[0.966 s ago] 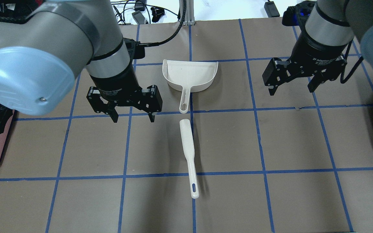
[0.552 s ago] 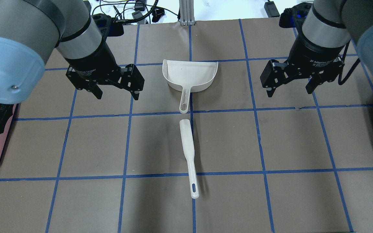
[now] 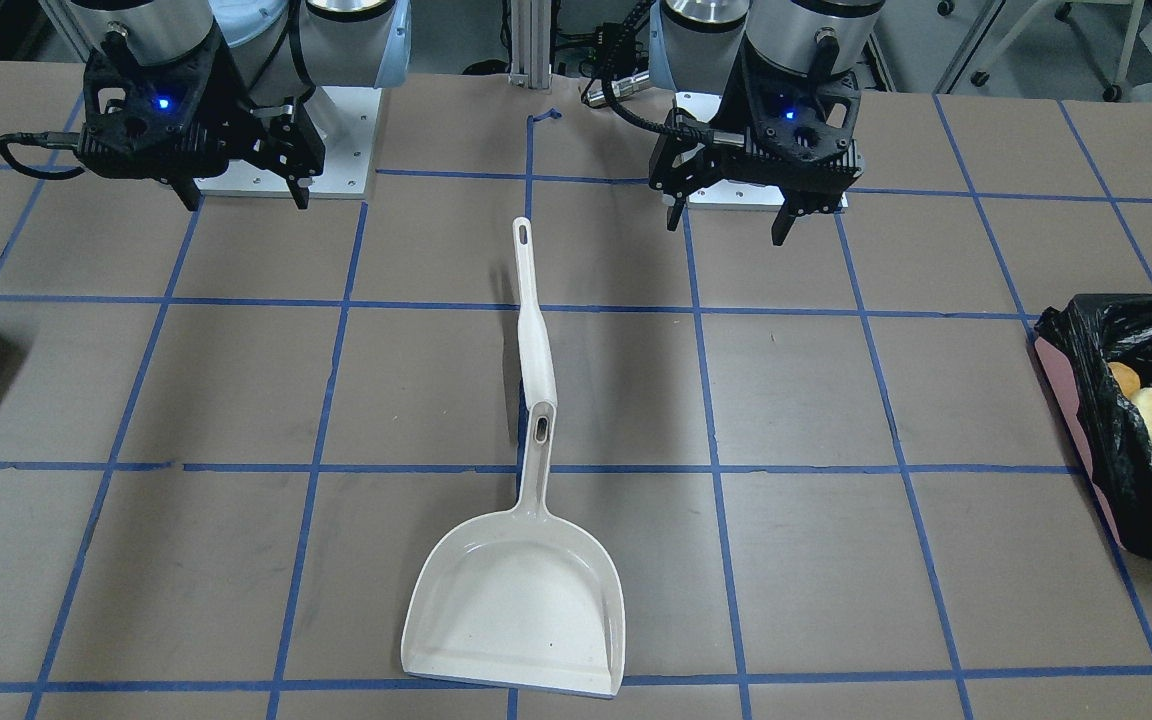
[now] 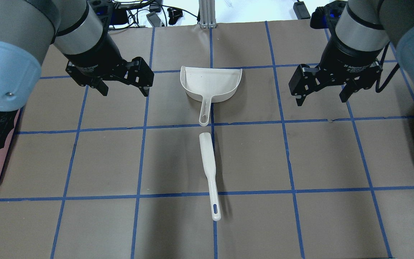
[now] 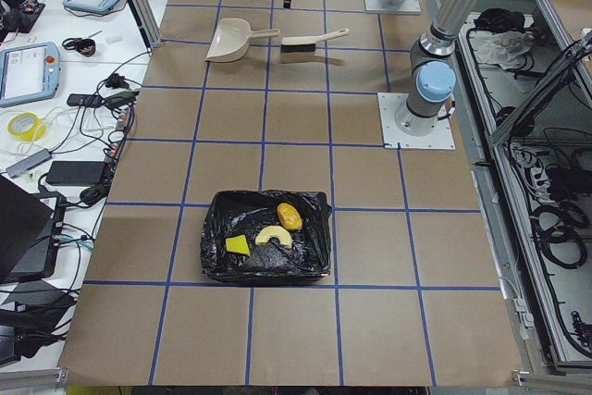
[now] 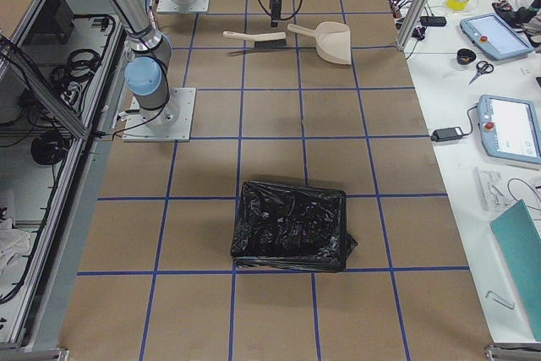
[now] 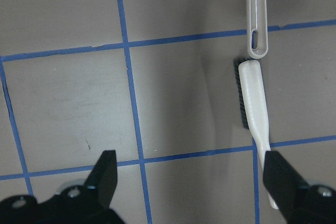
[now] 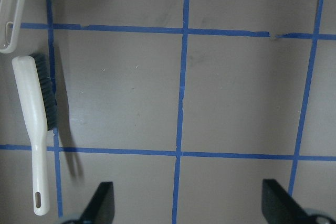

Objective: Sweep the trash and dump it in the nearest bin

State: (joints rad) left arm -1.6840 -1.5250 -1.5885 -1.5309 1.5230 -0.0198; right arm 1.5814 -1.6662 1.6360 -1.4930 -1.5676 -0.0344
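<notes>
Near the left edge of the table (image 4: 250, 158), the bin (image 5: 314, 233) holds all the trash: the croissant piece (image 5: 274, 238), the potato-like lump (image 5: 289, 216) and the sponge wedge (image 5: 238, 244) lie on its black liner. Midway between the side edges, the dustpan (image 4: 210, 83) lies empty with its mouth toward the operators' edge. Its handle end is just beside the head of the brush (image 4: 207, 158), which runs on toward the robot's edge. The left end effector (image 4: 124, 92) and the right end effector (image 4: 322, 100) hang above the table on either side of the dustpan, both released and carrying nothing. Sweeping and dumping look done, so what remains is probably clearing away. That calls for raising both arms cleanly, well apart from the two handles, and keeping the left arm off the crinkly liner.
</notes>
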